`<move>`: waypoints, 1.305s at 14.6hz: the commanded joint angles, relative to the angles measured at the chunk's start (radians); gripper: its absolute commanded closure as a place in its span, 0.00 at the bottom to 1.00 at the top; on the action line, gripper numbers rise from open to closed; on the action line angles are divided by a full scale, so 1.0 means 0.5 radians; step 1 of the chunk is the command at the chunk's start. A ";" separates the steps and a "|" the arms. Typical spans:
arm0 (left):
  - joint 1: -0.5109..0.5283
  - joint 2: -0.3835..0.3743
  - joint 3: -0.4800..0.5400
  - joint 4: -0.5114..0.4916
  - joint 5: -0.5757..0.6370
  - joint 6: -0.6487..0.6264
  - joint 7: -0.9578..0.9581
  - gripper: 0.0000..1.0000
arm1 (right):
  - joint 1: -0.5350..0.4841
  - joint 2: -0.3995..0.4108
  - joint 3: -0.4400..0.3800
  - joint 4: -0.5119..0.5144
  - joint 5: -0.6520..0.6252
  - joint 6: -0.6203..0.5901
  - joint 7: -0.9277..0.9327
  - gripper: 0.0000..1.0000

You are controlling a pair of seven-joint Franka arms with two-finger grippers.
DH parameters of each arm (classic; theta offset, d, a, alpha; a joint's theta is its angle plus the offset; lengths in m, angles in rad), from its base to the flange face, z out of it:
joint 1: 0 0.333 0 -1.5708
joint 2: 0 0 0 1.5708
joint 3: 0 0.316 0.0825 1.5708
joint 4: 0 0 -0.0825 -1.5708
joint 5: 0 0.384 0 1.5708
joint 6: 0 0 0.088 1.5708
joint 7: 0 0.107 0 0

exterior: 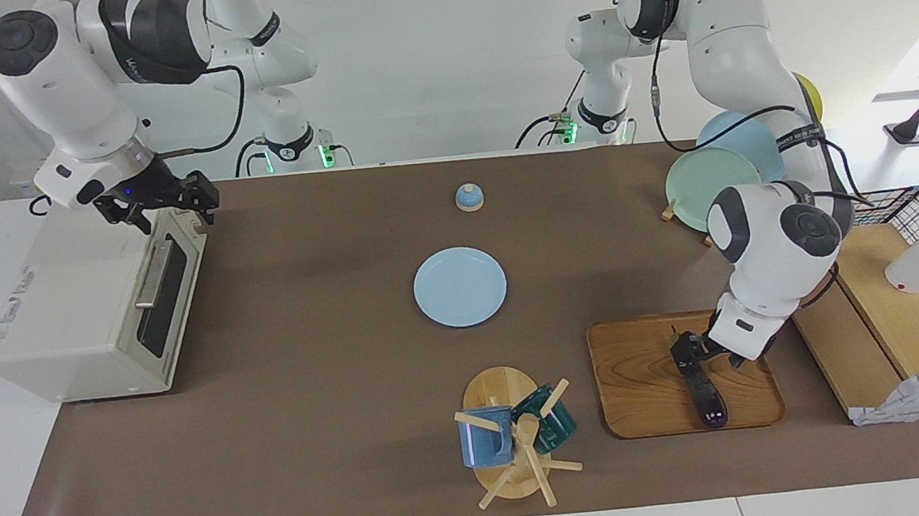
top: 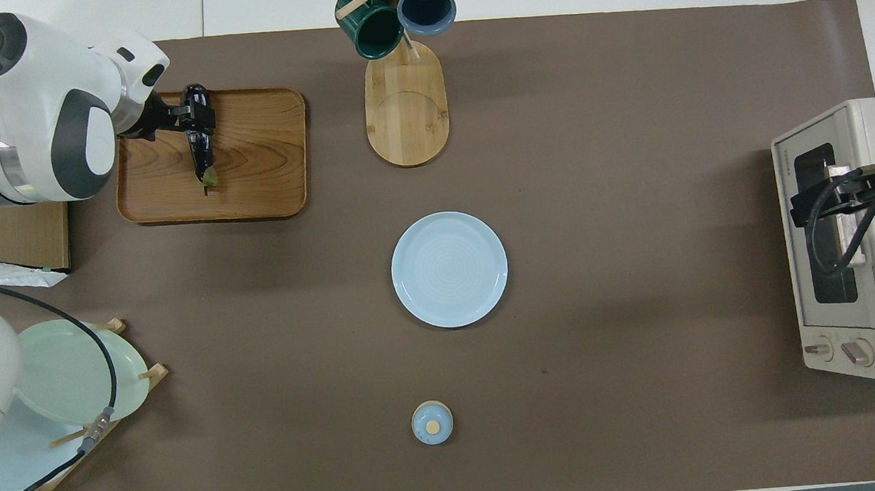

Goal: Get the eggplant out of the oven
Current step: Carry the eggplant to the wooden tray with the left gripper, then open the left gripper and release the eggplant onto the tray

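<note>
Looking at your left gripper (exterior: 688, 352), you'll find it low over the wooden tray (exterior: 641, 342), at the left arm's end of the table, with its fingers at the eggplant's (exterior: 706, 396) middle. You cannot tell for certain whether they press the skin or merely flank it. The eggplant lies on the tray, lengthwise away from the robots, its green stem end pointing back toward them in the overhead view. It is well apart from the oven (exterior: 73, 312), which sits at the right arm's end of the table with its door shut.

Your right gripper (exterior: 168, 202) hangs over the oven's top front corner, near the door's upper edge, its fingers spread and holding nothing.

Between tray and oven you have a pale blue plate (exterior: 460, 286) mid-table, a small blue bell (exterior: 469, 197) nearer the robots, and a mug rack (exterior: 517, 444) with two mugs beside the tray.
</note>
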 commanded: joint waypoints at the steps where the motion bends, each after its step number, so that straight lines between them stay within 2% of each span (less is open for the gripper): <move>1: 0.009 -0.286 0.003 -0.043 0.025 -0.297 -0.020 0.00 | -0.026 -0.023 0.001 -0.005 0.056 -0.012 0.018 0.00; 7: 0.030 -0.773 0.006 -0.070 0.029 -0.901 -0.033 0.00 | -0.020 -0.023 0.001 -0.005 0.056 -0.012 0.018 0.00; 10: 0.030 -1.022 0.006 -0.196 0.029 -1.113 -0.030 0.00 | -0.023 -0.023 0.001 -0.005 0.056 -0.012 0.018 0.00; 12: 0.027 -1.139 0.006 -0.318 0.029 -1.154 -0.033 0.00 | -0.020 -0.023 0.001 -0.005 0.056 -0.012 0.018 0.00; 16: 0.015 -1.222 0.003 -0.478 0.026 -1.114 -0.036 0.00 | -0.023 -0.023 0.001 -0.005 0.056 -0.012 0.018 0.00; 19: -0.004 -1.204 0.006 -0.439 0.019 -1.093 -0.051 0.00 | -0.023 -0.023 0.001 -0.005 0.056 -0.012 0.018 0.00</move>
